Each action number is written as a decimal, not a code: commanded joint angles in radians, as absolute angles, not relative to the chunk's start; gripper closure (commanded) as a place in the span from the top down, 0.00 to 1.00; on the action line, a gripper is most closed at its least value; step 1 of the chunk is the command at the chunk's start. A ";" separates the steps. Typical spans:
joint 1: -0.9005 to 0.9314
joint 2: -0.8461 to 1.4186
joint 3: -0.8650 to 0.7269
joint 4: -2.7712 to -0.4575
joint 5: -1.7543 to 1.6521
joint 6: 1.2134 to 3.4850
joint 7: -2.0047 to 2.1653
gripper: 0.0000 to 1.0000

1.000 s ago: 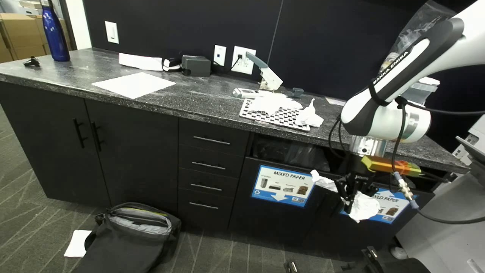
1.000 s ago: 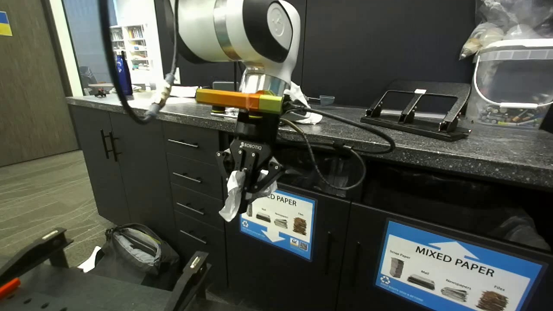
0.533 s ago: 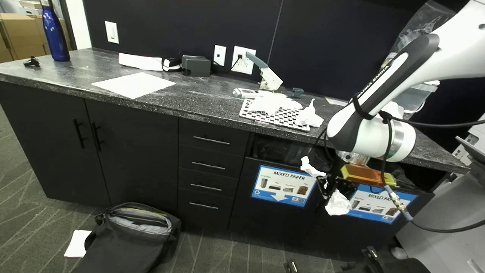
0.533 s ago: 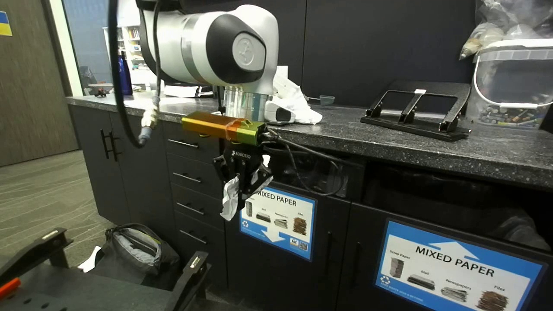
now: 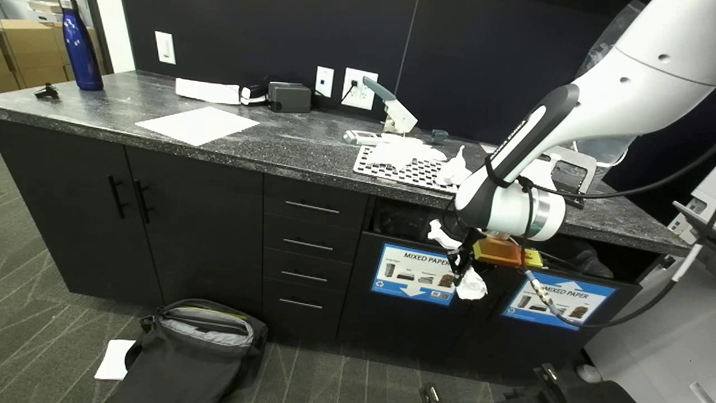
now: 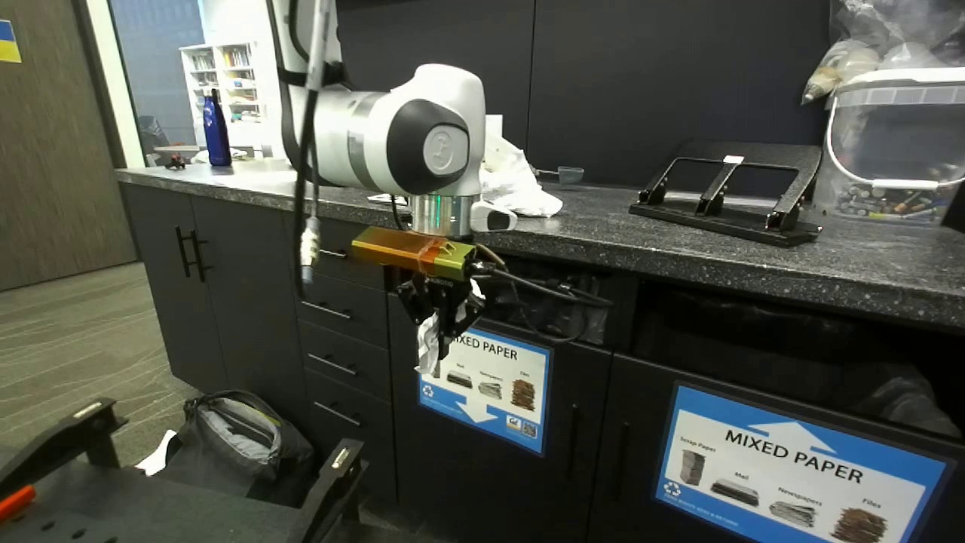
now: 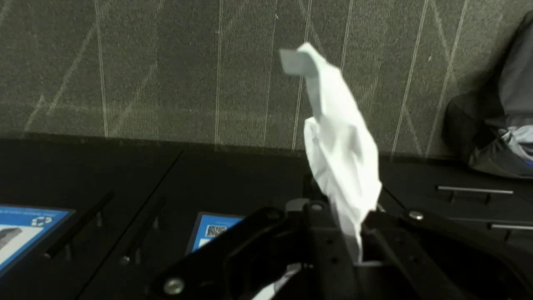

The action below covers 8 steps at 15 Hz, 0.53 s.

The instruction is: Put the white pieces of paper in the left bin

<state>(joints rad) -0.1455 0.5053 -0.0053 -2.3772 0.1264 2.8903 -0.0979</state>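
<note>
My Robotiq gripper (image 6: 443, 349) has shifted across toward the left bin (image 5: 397, 319), clamped on a crumpled white paper scrap (image 7: 343, 141), hanging out front. Drop not done; more white scraps (image 5: 452, 170) left on black-dotted sheet (image 5: 417, 175). Bin contents: can't tell.

My wrist view is showing me white paper (image 7: 345, 150) and grey, pale-lined carpet (image 7: 187, 75); in both exterior views I am seeing the black gripper (image 6: 442, 351), black left bin (image 6: 482, 479), its blue-and-white label (image 6: 494, 392) and speckled dark-grey countertop (image 6: 867, 256).
</note>
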 commanded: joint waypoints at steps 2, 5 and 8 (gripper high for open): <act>-0.188 0.605 0.028 -2.227 0.140 3.024 -0.086 0.08; -0.236 0.658 0.072 -2.179 0.146 3.163 -0.074 0.08; -0.284 0.727 0.123 -2.144 0.128 3.299 -0.042 0.08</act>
